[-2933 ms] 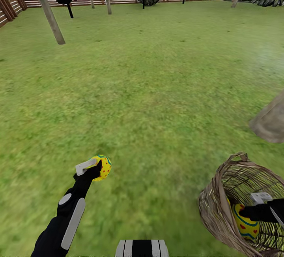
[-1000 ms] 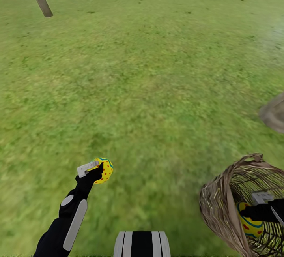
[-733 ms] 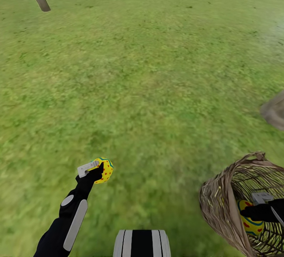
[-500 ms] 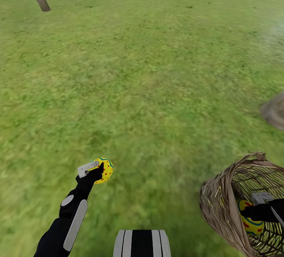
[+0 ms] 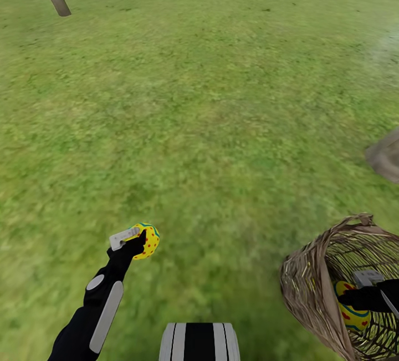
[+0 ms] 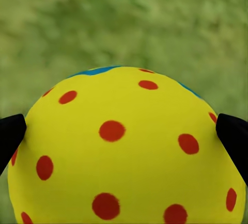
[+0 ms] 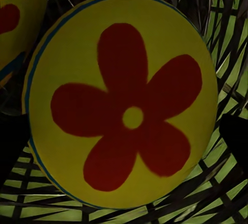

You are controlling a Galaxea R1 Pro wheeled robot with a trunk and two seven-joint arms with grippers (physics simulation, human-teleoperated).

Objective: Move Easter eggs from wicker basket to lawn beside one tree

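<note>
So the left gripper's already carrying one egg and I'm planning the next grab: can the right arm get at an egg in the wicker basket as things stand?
Probably yes. The right gripper is already inside the wicker basket, its opening unobstructed, with a flower-marked egg right between its fingers; whether they have closed on it can't be told.

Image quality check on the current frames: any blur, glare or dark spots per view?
Head view: lawn soft and smeared, pale washed patch at the right edge. Left wrist view: dotted egg sharp, grass behind it blurred. Right wrist view: flower-marked egg dim and in shadow, wicker basket interior dark in the upper part.
</note>
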